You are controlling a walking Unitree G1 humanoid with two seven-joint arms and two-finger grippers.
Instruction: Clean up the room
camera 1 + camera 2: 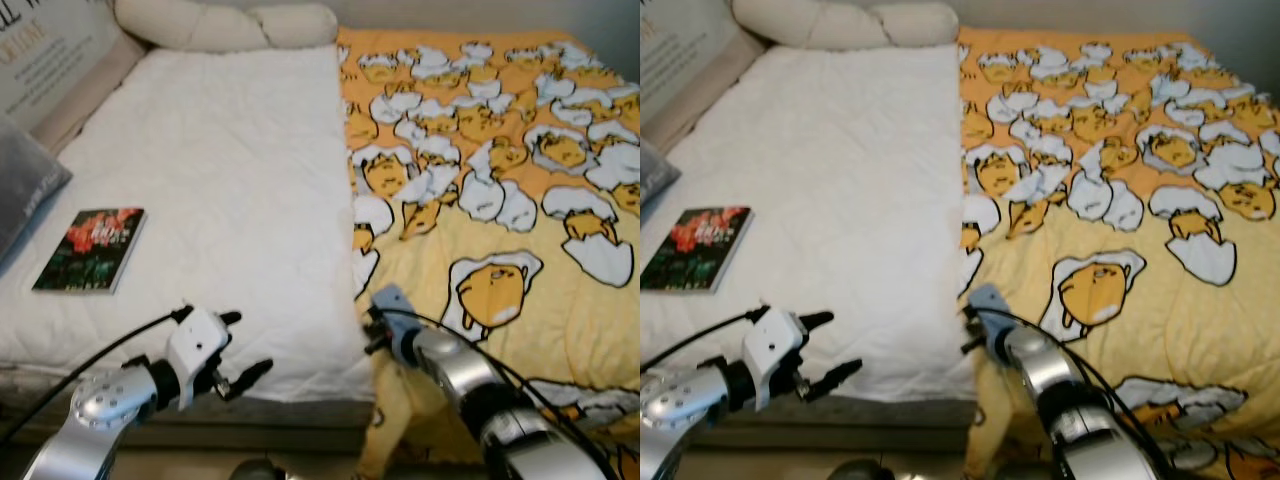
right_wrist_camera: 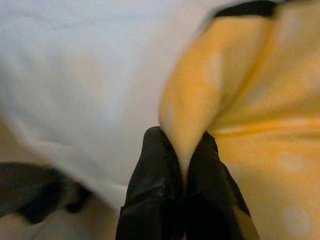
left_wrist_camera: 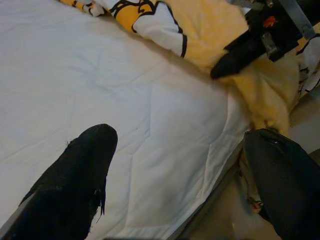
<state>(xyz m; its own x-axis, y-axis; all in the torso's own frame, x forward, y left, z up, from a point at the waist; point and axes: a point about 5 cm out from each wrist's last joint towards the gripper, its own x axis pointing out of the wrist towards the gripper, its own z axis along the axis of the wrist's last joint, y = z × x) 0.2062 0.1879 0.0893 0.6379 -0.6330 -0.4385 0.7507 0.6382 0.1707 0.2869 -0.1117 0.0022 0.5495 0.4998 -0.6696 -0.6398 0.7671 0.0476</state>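
At near right, pinched in right gripper [image 2: 182,155]: yellow blanket [image 1: 500,200] edge, covering bed's right half, spreading far and right. Left of it, bare white sheet [image 1: 220,190]; left gripper [image 1: 235,350] agape, nearer.

One bed [image 1: 220,200] with a white quilted cover; one yellow blanket [image 1: 500,200] printed with egg characters, over the robot's right part of the bed; one book [image 1: 90,250] with a red and green cover, lying flat on the white cover. One long cream pillow [image 1: 225,25] at the head; one grey cushion [image 1: 25,190] at the robot's left edge. Two robot hands: left hand [image 1: 238,352], right hand [image 2: 180,150].
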